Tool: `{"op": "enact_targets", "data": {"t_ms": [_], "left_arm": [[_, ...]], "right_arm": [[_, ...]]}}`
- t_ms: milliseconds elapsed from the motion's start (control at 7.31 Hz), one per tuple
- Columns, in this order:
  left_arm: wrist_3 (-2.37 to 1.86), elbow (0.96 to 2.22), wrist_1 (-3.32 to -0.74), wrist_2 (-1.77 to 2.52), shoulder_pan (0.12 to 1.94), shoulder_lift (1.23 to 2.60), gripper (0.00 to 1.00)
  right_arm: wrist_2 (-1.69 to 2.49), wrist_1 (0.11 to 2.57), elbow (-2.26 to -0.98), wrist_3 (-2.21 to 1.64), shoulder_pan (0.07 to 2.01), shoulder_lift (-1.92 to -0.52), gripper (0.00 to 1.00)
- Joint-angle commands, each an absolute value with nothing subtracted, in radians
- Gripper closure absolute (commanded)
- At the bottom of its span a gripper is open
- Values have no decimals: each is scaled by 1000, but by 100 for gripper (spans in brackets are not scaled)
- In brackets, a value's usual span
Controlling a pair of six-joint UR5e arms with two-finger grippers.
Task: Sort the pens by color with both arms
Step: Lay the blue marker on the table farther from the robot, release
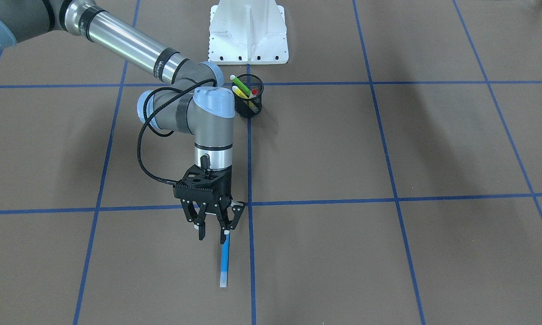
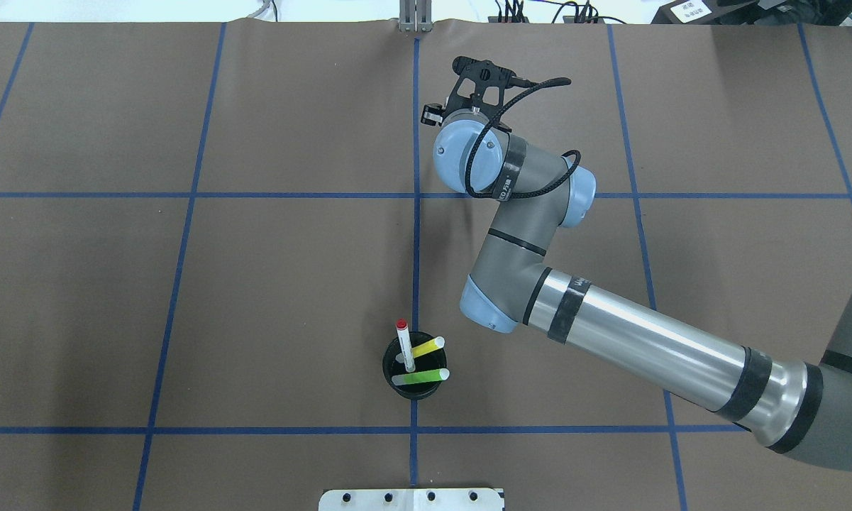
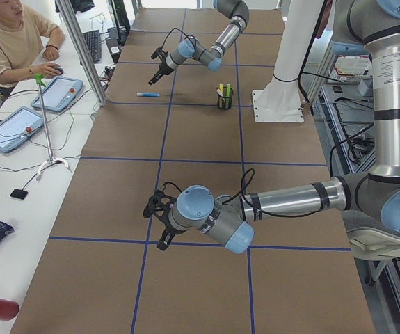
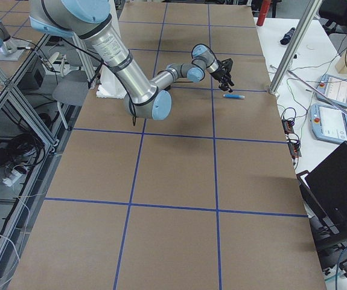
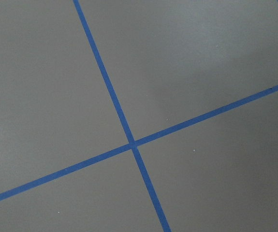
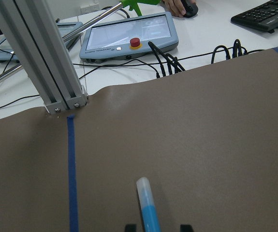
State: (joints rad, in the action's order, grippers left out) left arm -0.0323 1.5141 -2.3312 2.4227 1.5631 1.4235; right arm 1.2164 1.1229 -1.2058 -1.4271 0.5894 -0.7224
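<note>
One blue pen [image 1: 224, 264]; three in cup [image 1: 252, 111]

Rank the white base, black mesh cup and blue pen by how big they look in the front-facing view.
1. white base
2. black mesh cup
3. blue pen, longer than the cup but far slimmer

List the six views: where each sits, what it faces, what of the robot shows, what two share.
Front-facing: across the table, looking down; right arm over blue pen.
Overhead: behind robot, looking down; right arm.
Exterior left: left end; left arm near.
Exterior right: right end; right arm near.
Left wrist: faces table; no body.
Right wrist: faces pen; fingers show.
Front-facing and overhead share the cup.
</note>
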Motion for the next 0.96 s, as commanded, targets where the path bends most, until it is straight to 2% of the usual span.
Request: {"op": "enact_targets", "data": {"t_ms": [0, 274, 547, 821], "left_arm": [[-32, 1514, -2330, 2422, 1563, 1424, 0], [-40, 1517, -2329, 2424, 1563, 1431, 0], [-150, 1526, -2330, 2424, 1563, 1477, 0], [-249, 1526, -2329, 2430, 1563, 1526, 0]], "right_arm": [[1242, 1127, -1308, -1379, 587, -758, 1], [1454, 1132, -1354, -1362, 659, -773, 1], [1654, 1134, -1449, -1273, 756, -856, 1], [1803, 1208, -1457, -1183, 845, -868, 0]]}}
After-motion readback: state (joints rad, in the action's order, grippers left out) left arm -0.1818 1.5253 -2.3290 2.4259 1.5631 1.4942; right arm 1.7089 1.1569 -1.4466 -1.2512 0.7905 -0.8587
